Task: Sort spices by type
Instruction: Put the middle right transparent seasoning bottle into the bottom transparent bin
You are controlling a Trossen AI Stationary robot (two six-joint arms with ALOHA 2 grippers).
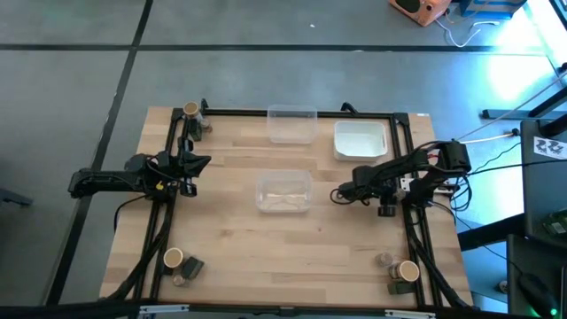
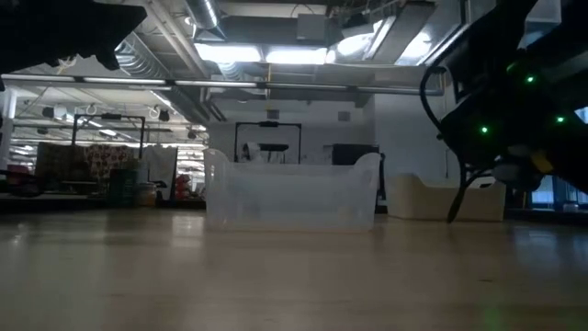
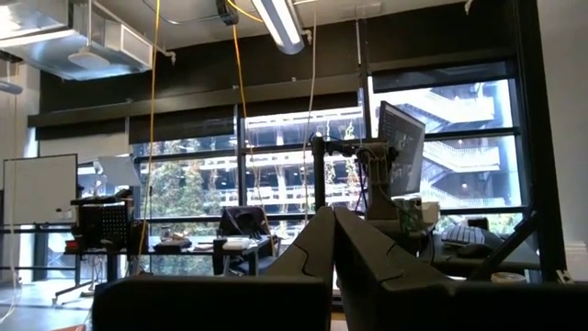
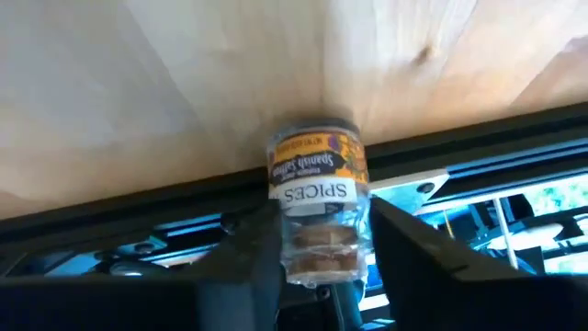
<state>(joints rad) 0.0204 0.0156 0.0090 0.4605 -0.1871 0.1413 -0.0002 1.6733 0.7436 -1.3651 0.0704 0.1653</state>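
Observation:
My right gripper [image 1: 340,193] [image 4: 322,267] is over the table's right middle, closing on a small clear spice jar [image 4: 315,198] with a yellow and white label. Other spices stand in three corners. At the far left are a tan-topped jar [image 1: 190,111] and a dark one [image 1: 205,127]. At the near left are a tan-topped jar [image 1: 173,259] and a dark boxy one [image 1: 193,266]. At the near right are a tan-topped jar [image 1: 407,270] and a small grey one [image 1: 384,260]. My left gripper [image 1: 204,162] [image 3: 333,253] waits shut at the left, raised, holding nothing. My right gripper has the jar's clear glass part [image 4: 317,253], the end nearest the gripper beyond the label, between its two fingers. The fingers [image 4: 253,253] slant down toward the table's right. The jar points along them, its capped end [image 4: 312,129] toward the gripper. Whether it touches the wood, I cannot tell.
A clear bin [image 1: 283,192] [image 2: 292,193] sits mid-table just left of my right gripper. A second clear bin [image 1: 291,124] and a white tray [image 1: 361,140] [image 2: 441,198] are at the far edge. A black frame rail [image 1: 266,112] runs round the table.

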